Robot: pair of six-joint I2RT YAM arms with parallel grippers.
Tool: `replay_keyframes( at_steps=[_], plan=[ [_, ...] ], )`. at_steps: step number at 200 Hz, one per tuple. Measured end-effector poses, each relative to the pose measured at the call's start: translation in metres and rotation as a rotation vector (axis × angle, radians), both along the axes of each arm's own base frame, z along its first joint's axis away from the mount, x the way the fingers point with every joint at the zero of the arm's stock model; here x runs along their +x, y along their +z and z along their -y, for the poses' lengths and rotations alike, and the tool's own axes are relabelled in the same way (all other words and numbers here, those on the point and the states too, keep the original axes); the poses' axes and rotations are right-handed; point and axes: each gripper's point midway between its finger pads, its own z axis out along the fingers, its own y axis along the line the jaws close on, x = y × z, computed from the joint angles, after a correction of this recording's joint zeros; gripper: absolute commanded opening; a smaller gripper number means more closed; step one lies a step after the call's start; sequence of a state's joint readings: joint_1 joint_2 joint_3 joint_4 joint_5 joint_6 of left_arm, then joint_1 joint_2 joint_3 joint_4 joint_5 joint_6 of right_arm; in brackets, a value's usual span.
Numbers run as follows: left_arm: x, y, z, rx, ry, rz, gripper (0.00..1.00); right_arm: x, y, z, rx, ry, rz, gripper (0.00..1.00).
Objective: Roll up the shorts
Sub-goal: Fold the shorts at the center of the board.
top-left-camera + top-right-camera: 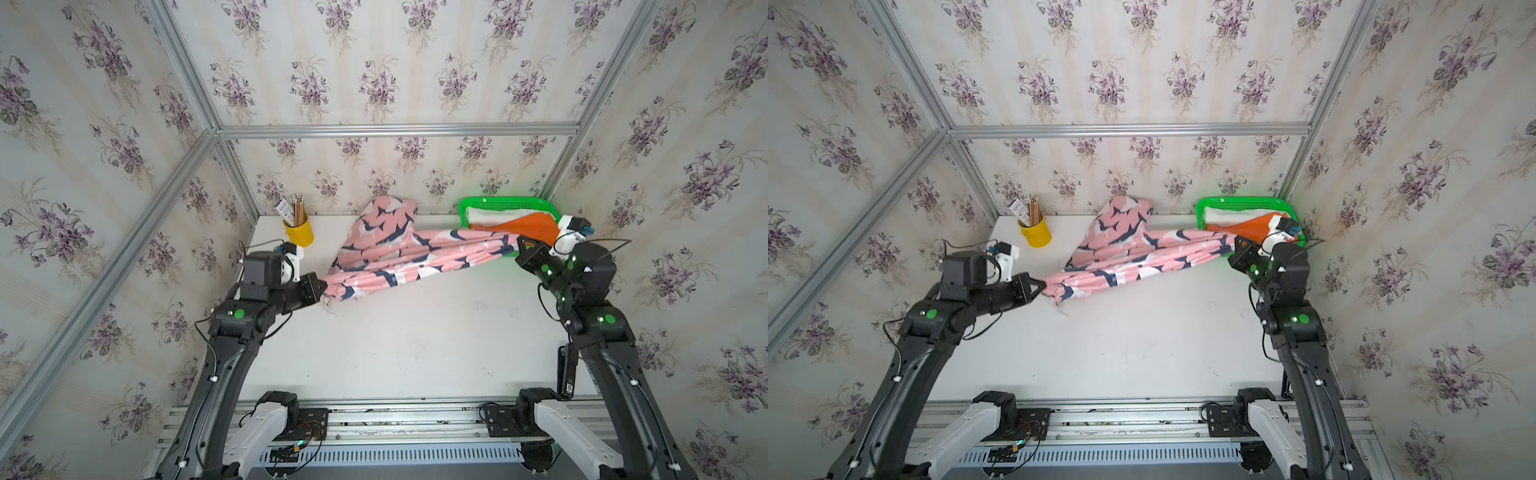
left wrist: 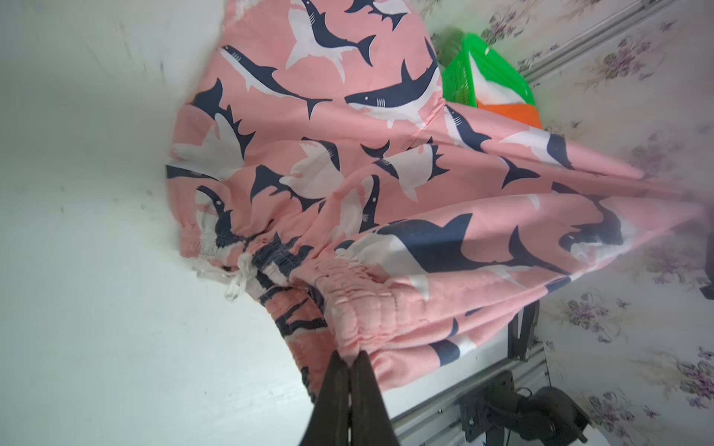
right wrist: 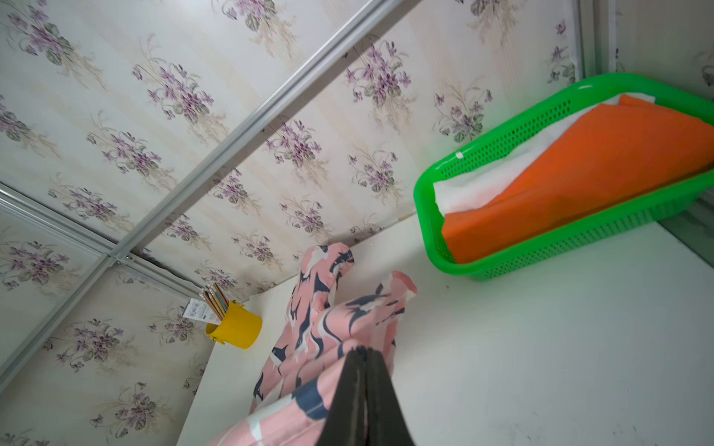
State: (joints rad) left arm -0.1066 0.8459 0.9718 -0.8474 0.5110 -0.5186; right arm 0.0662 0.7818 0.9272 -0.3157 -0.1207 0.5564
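Pink cloth with dark blue and white sharks is what you are holding. The pink shorts (image 1: pixel 399 253) are pulled out long between your two claws, over the white table (image 1: pixel 415 345).

Your left gripper (image 1: pixel 322 289) is pinched tight on the bunchy waistband end. In the left wrist view you can see its two black fingers (image 2: pixel 336 390) pressed together, with pink cloth caught at the tips. A white drawstring (image 2: pixel 239 280) dangles from the waistband close by.

Your right gripper (image 1: pixel 520 245) is pinched tight on the other end of the pink shorts, just in front of the green basket (image 1: pixel 505 203). From the stretched part, the legs of the shorts flop away from you and reach the back wall.

The green basket sits in the back right corner of the table. The orange shorts (image 1: pixel 525 226) lie in it, on top of the white shorts (image 1: pixel 486 216), which peek out along one side.

A yellow cup (image 1: pixel 300 235) full of pencils (image 1: pixel 298 205) stands at the back left. It is near your left arm and apart from the pink shorts.
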Motion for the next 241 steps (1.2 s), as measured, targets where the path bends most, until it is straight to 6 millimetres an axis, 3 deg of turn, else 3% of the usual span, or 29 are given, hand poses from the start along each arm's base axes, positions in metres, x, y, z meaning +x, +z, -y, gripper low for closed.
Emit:
replay_keyframes(
  at_steps=[15, 31, 47, 64, 113, 145, 154, 163, 184, 204, 220, 241],
  plan=[
    [-0.024, -0.019, 0.007, -0.028, -0.027, -0.060, 0.00, -0.009, -0.004, 0.001, 0.007, -0.004, -0.006, 0.00],
    [-0.040, -0.027, 0.014, -0.051, -0.052, -0.093, 0.00, -0.006, 0.002, 0.001, 0.012, -0.006, 0.000, 0.00],
    [-0.048, -0.033, 0.016, -0.053, -0.051, -0.125, 0.00, 0.010, 0.009, -0.004, 0.020, 0.013, 0.000, 0.00],
    [-0.049, -0.048, 0.013, -0.045, -0.014, -0.191, 0.00, 0.036, -0.002, -0.014, 0.032, 0.054, -0.045, 0.00],
    [-0.060, -0.108, 0.007, 0.000, 0.090, -0.414, 0.02, 0.128, -0.065, -0.072, 0.027, 0.178, -0.238, 0.00],
    [-0.059, -0.138, 0.005, 0.043, 0.148, -0.483, 0.03, 0.186, -0.127, -0.106, 0.024, 0.239, -0.367, 0.00],
    [-0.056, -0.145, 0.002, 0.054, 0.175, -0.492, 0.09, 0.201, -0.140, -0.116, 0.031, 0.264, -0.388, 0.00],
    [-0.054, -0.150, -0.001, 0.068, 0.199, -0.498, 0.22, 0.214, -0.158, -0.128, 0.046, 0.290, -0.425, 0.05],
    [-0.065, -0.158, -0.023, 0.171, 0.296, -0.554, 0.42, 0.253, -0.176, -0.141, 0.043, 0.286, -0.424, 0.31],
    [-0.065, -0.145, -0.036, 0.237, 0.332, -0.550, 0.48, 0.276, -0.163, -0.147, 0.018, 0.286, -0.373, 0.45],
    [-0.055, -0.126, -0.043, 0.271, 0.353, -0.500, 0.48, 0.273, -0.150, -0.155, -0.008, 0.311, -0.351, 0.50],
    [-0.041, -0.098, -0.046, 0.298, 0.345, -0.423, 0.48, 0.251, -0.139, -0.159, -0.052, 0.344, -0.356, 0.52]
  ],
)
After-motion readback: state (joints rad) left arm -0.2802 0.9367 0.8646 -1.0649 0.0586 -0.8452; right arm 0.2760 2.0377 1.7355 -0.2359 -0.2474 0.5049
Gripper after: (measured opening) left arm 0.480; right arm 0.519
